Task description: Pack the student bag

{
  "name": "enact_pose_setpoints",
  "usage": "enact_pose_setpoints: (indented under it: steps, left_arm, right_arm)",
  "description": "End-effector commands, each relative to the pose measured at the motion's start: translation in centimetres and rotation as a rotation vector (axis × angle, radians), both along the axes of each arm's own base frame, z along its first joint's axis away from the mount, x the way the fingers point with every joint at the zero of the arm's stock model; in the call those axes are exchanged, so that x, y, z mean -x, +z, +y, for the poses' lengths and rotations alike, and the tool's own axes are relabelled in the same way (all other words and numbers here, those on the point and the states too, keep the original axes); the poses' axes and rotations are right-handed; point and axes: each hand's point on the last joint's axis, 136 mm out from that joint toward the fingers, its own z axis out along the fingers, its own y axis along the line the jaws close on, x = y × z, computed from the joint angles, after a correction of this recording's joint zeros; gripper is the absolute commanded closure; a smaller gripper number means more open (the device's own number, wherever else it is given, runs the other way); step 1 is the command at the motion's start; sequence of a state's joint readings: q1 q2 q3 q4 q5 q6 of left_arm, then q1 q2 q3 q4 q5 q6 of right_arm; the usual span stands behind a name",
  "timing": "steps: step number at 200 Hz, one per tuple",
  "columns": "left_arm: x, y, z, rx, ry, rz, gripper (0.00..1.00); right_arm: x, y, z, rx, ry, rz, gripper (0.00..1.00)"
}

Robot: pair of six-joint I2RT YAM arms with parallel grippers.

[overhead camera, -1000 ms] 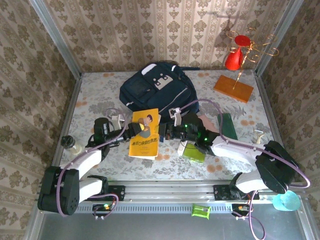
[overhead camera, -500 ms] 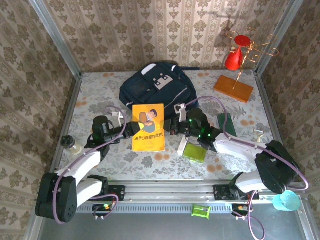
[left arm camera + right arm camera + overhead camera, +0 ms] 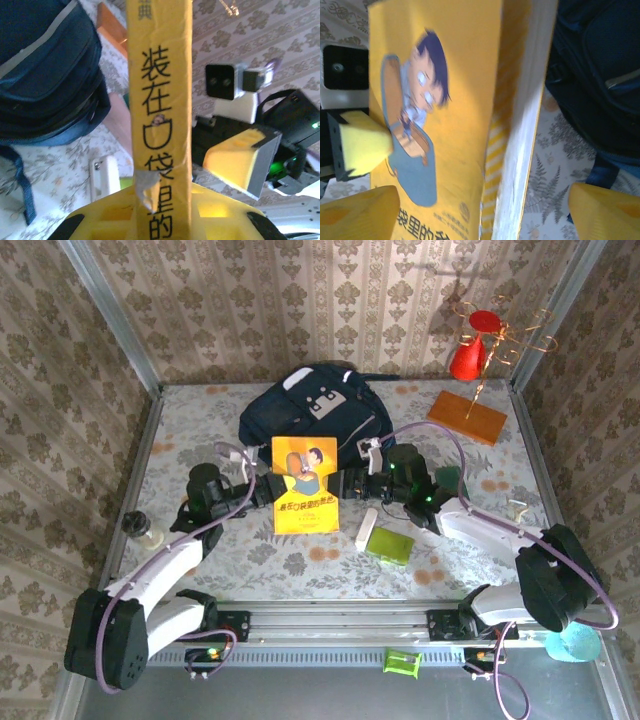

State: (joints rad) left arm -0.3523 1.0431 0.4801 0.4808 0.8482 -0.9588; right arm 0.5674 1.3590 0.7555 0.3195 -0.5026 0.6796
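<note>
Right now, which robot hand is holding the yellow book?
The left gripper: it pinches the yellow book by its edge; the right gripper stands wide open.

navy student bag (image 3: 296,423), yellow book (image 3: 305,502)

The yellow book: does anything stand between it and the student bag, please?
Nothing visible does. The yellow book, held by the left gripper, stands at the near edge of the student bag; the open right gripper is beside the book, not between. Whether the bag is open is unclear.
</note>
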Motion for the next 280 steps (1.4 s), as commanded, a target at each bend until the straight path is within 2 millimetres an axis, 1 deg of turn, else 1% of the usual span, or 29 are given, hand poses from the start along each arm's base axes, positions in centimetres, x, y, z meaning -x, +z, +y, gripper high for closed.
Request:
enact_pose_setpoints:
  steps: [1, 18, 20, 25, 38, 48, 68, 74, 76, 86, 93, 101, 104, 109, 116, 126, 139, 144, 159, 160, 161, 162, 165, 178, 189, 208, 244, 258, 280]
  left_arm:
    - [-0.3, 6.0, -0.4, 0.099, -0.001, -0.149, 1.00]
    - [-0.6, 6.4, -0.7, 0.120, 0.009, -0.150, 1.00]
    - [-0.6, 6.5, -0.7, 0.123, 0.010, -0.151, 1.00]
    - [-0.8, 6.6, -0.8, 0.131, 0.012, -0.151, 1.00]
    - [-1.5, 6.7, -0.8, 0.151, 0.036, -0.143, 1.00]
    - [-2.3, 6.5, -0.8, 0.157, 0.064, -0.126, 1.00]
    - [-3.4, 5.9, -1.4, 0.161, 0.074, -0.104, 1.00]
    - [-3.7, 5.7, -1.7, 0.162, 0.070, -0.096, 1.00]
    - [-3.7, 5.7, -1.7, 0.164, 0.070, -0.097, 1.00]
    - [-4.4, 5.0, -2.0, 0.160, 0.076, -0.081, 1.00]
    - [-4.9, 4.5, -2.1, 0.149, 0.085, -0.075, 0.96]
    - [-5.5, 3.7, -2.2, 0.124, 0.100, -0.068, 0.84]
    - [-5.8, 3.3, -2.2, 0.109, 0.108, -0.065, 0.78]
    - [-6.3, 2.7, -2.2, 0.081, 0.120, -0.063, 0.67]
    - [-7.1, 1.5, -2.3, 0.025, 0.139, -0.057, 0.53]
    - [-8.2, -0.3, -2.5, -0.088, 0.166, -0.064, 0.41]
    - [-9.3, -2.6, -2.8, -0.277, 0.178, -0.095, 0.36]
    - [-9.0, -3.4, -3.9, -0.352, 0.155, -0.126, 0.34]
    - [-9.9, -5.2, -5.1, -0.598, 0.132, -0.196, 0.32]
    - [-9.8, -5.8, -5.1, -0.623, 0.120, -0.204, 0.32]
    - [-10.0, -5.3, -5.3, -0.625, 0.125, -0.209, 0.32]
    - [-9.9, -5.8, -5.3, -0.646, 0.116, -0.214, 0.32]
    - [-10.2, -5.7, -5.8, -0.673, 0.109, -0.232, 0.32]
    - [-11.0, -7.5, -7.2, -0.819, 0.049, -0.274, 0.32]
    - [-11.8, -9.0, -8.4, -0.911, -0.002, -0.293, 0.32]
    - [-13.4, -11.1, -10.1, -1.047, -0.056, -0.331, 0.32]
    - [-16.2, -13.7, -13.0, -1.213, -0.106, -0.402, 0.34]
    - [-17.1, -14.4, -13.5, -1.262, -0.110, -0.408, 0.39]
    - [-18.0, -15.1, -13.7, -1.310, -0.109, -0.416, 0.51]
  right_arm:
    - [0.9, 1.1, 0.7, -0.066, 0.064, -0.020, 0.08]
    - [1.4, 2.7, 1.7, -0.174, 0.121, -0.020, 0.08]
    - [1.3, 2.3, 2.0, -0.180, 0.125, -0.004, 0.08]
    - [1.3, 2.7, 2.3, -0.217, 0.140, 0.002, 0.08]
    - [1.3, 4.1, 2.7, -0.311, 0.161, 0.002, 0.15]
    - [1.4, 5.2, 2.8, -0.368, 0.171, -0.003, 0.29]
    - [1.2, 6.7, 2.7, -0.427, 0.161, -0.010, 0.63]
    - [1.1, 6.7, 2.5, -0.427, 0.147, -0.008, 0.70]
    - [0.9, 6.7, 2.4, -0.426, 0.133, -0.006, 0.77]
    - [0.3, 6.5, 1.7, -0.414, 0.088, 0.005, 0.93]
    - [-0.2, 6.1, 1.0, -0.399, 0.049, 0.014, 1.00]
    - [-0.7, 5.8, 0.0, -0.384, 0.009, 0.017, 1.00]
    - [-1.1, 5.3, -0.4, -0.371, -0.011, 0.028, 1.00]
    - [-1.2, 5.9, -1.4, -0.365, -0.034, 0.014, 1.00]
    - [-1.8, 5.2, -2.8, -0.327, -0.084, 0.040, 1.00]
    - [-2.7, 4.3, -5.3, -0.265, -0.162, 0.064, 1.00]
    - [-3.7, 3.5, -9.0, -0.189, -0.277, 0.086, 1.00]
    - [-4.0, 3.4, -10.5, -0.167, -0.317, 0.090, 1.00]
    - [-4.4, 3.3, -14.7, -0.133, -0.434, 0.098, 1.00]
    - [-4.4, 3.2, -14.9, -0.130, -0.442, 0.099, 1.00]
    - [-4.4, 3.3, -15.1, -0.127, -0.446, 0.099, 1.00]
    - [-4.4, 3.2, -15.4, -0.125, -0.455, 0.098, 1.00]
    - [-4.4, 3.1, -16.2, -0.114, -0.480, 0.101, 1.00]
    - [-4.3, 2.8, -19.4, -0.065, -0.583, 0.105, 1.00]
    - [-4.2, 2.8, -21.3, -0.037, -0.640, 0.095, 1.00]
    - [-3.7, 2.7, -23.1, -0.006, -0.693, 0.082, 1.00]
    - [-3.4, 1.9, -23.2, 0.009, -0.683, 0.090, 1.00]
    - [-3.4, 1.5, -23.0, 0.004, -0.670, 0.100, 1.00]
    - [-3.3, 1.2, -22.7, -0.009, -0.652, 0.106, 1.00]
